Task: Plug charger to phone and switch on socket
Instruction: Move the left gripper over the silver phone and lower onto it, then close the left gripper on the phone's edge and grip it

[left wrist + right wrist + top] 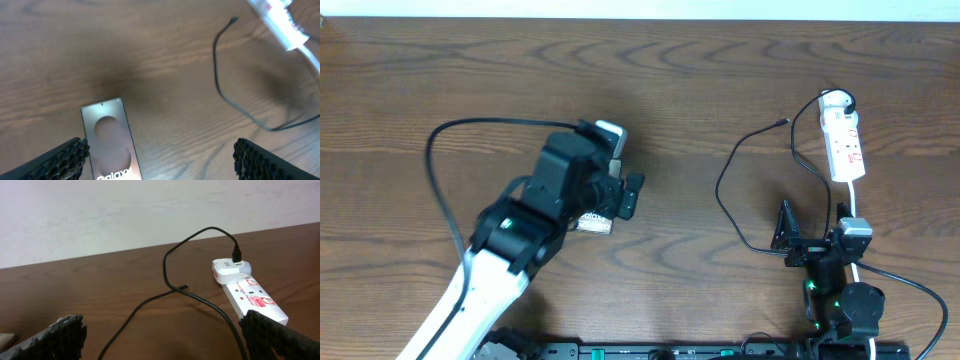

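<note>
The left gripper (160, 161) is hanging over the phone (109, 140) with its jaws spread wide and nothing between them. The phone is lying flat on the wooden table (670, 60), face up and showing its white "Galaxy" lettering. In the left wrist view it is sitting closer to one of the two black fingers (57, 161) than to the other.

Well apart, on the right side of the table, the white socket (846, 145) is lying with its white cord trailing toward the right arm. The charger (735, 165) is plugging into a white adapter (230, 269) at the far end of the socket. Its thin black cable is looping across the wood, and its small tip (185, 286) is resting loose on the table, near the socket and far from the phone.

The right gripper (165, 340) is sitting low at the near edge, facing the socket, with its jaws also wide open and empty.
</note>
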Robot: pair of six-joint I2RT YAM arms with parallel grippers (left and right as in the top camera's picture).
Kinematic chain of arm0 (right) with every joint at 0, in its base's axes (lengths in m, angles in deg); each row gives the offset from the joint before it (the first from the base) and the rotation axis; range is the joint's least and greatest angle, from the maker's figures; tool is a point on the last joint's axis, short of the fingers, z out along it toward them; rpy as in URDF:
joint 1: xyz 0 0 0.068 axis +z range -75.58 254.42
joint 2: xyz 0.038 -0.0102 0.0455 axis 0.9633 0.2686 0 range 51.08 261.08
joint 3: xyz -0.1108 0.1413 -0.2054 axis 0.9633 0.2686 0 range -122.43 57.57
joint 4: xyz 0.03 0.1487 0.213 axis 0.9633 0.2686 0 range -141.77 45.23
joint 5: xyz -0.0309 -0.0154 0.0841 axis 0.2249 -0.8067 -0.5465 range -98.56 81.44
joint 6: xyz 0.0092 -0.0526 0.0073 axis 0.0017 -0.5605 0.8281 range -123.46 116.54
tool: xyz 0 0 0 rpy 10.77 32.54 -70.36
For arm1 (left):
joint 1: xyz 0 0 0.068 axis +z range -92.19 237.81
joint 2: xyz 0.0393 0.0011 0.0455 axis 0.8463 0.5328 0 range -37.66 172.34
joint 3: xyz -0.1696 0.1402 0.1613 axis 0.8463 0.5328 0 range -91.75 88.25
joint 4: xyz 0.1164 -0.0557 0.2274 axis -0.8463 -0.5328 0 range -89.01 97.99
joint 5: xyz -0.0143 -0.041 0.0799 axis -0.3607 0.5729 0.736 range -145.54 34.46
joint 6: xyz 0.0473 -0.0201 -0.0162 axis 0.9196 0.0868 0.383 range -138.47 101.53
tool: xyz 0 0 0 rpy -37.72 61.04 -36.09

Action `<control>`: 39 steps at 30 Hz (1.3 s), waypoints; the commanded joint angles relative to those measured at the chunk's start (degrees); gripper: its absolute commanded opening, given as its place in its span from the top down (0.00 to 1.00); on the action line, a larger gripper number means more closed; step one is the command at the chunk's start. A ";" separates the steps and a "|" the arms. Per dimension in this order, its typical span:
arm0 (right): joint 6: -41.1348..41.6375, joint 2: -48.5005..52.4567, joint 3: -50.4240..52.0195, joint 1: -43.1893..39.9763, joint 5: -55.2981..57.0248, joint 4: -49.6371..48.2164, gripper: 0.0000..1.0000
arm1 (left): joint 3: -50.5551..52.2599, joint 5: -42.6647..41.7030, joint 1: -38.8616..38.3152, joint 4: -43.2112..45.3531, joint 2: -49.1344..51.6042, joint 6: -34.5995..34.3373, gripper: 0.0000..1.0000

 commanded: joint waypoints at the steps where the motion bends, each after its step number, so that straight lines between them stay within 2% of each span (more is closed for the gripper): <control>1: -0.70 -0.31 0.07 0.07 0.46 0.26 0.01 | -1.68 0.81 -0.11 0.72 4.37 0.46 0.06; 6: -0.70 -0.31 0.07 0.07 0.46 0.26 0.01 | -1.68 8.79 -0.11 0.94 10.03 -3.87 0.05; 11: -0.70 -0.31 0.07 0.07 0.46 0.26 0.01 | -1.68 13.64 0.04 0.98 15.21 -4.02 0.05; 22: -0.68 -0.31 0.07 0.07 0.46 0.26 0.01 | -1.68 13.22 3.34 1.86 24.11 -4.57 0.05; 29: -0.70 -0.31 0.07 0.07 0.46 0.26 0.01 | -1.68 6.62 5.92 2.73 26.40 -4.90 0.05; 39: -0.68 -0.31 0.07 0.07 0.46 0.26 0.01 | -1.66 6.47 6.16 2.78 30.05 -4.87 0.05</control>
